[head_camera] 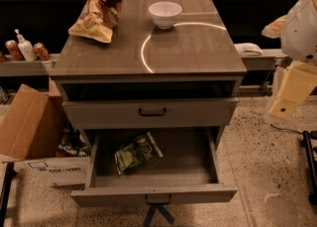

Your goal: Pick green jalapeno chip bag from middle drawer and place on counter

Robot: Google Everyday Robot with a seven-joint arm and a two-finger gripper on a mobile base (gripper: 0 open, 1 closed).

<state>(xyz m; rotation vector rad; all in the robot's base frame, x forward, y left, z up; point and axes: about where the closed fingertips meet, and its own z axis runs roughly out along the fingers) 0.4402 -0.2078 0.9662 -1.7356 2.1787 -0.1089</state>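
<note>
The green jalapeno chip bag (pixel 137 152) lies flat on the floor of the open middle drawer (pixel 153 194), left of its centre. The drawer is pulled far out at the bottom of the grey cabinet. The counter (pixel 198 47) is the glossy grey-brown cabinet top with a bright circular arc. My gripper (pixel 290 92) shows as a pale cream part at the right edge. It hangs beside the cabinet at about the height of the upper drawer, well right of and above the bag. It holds nothing that I can see.
A brown-and-yellow chip bag (pixel 99 10) and a white bowl (pixel 165 14) sit at the back of the counter. A shallower drawer front with a black bar handle (pixel 152 112) is above the open drawer. A cardboard box (pixel 29 132) stands on the floor to the left.
</note>
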